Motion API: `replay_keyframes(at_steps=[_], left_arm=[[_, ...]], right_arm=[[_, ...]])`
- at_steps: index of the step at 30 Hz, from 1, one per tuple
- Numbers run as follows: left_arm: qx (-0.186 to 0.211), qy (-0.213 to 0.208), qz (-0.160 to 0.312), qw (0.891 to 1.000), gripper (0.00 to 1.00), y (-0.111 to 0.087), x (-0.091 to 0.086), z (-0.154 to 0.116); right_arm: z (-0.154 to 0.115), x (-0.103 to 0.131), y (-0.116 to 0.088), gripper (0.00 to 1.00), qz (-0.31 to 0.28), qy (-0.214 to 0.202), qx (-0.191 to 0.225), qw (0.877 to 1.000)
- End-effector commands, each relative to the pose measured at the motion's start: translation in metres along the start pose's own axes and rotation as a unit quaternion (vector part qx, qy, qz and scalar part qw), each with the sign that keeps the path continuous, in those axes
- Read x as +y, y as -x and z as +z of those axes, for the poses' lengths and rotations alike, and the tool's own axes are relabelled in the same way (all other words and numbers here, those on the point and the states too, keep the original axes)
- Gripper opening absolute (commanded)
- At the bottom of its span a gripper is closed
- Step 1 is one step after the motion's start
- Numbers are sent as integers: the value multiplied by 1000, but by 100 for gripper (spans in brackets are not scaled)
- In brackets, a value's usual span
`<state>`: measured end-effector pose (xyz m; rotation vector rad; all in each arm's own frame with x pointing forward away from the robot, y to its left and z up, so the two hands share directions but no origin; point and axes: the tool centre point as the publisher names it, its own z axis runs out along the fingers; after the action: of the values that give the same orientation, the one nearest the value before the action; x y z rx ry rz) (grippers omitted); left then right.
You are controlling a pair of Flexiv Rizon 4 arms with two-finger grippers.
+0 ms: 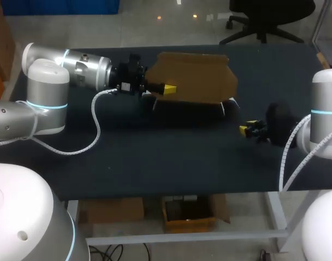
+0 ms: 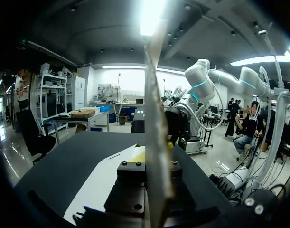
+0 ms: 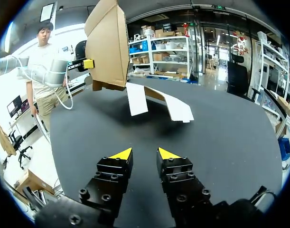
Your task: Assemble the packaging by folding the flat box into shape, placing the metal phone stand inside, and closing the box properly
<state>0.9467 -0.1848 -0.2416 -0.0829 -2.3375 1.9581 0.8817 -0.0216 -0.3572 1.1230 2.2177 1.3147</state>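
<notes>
Little done: flat box [image 1: 193, 76] raised at far side, clamped in left gripper [image 1: 167, 88]; right gripper [image 3: 145, 154] fingers apart, empty; folding, loading, closing ahead.

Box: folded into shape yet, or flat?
Flat, not formed. The box is one thin sheet, edge-on in the left wrist view, held upright off the table by the left gripper; its bottom flaps splay loose.
</notes>
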Motion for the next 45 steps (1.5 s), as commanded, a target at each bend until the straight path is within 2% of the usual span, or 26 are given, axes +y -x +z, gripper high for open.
replay_keyframes(at_steps=[1, 12, 31, 40, 45], left_arm=[[1, -1, 0, 1000, 0, 0, 1, 0], [1, -1, 0, 1000, 0, 0, 1, 0], [1, -1, 0, 1000, 0, 0, 1, 0], [1, -1, 0, 1000, 0, 0, 1, 0], [1, -1, 0, 1000, 0, 0, 1, 0]], right_arm=[[-5, -4, 2, 31, 0, 14, 0, 1000], [-7, -2, 5, 33, -4, 14, 5, 1000], [-35, -6, -5, 35, -9, 25, 19, 999], [-48, -12, -14, 33, -15, 21, 22, 999], [-53, -17, -17, 26, -14, 21, 21, 999]])
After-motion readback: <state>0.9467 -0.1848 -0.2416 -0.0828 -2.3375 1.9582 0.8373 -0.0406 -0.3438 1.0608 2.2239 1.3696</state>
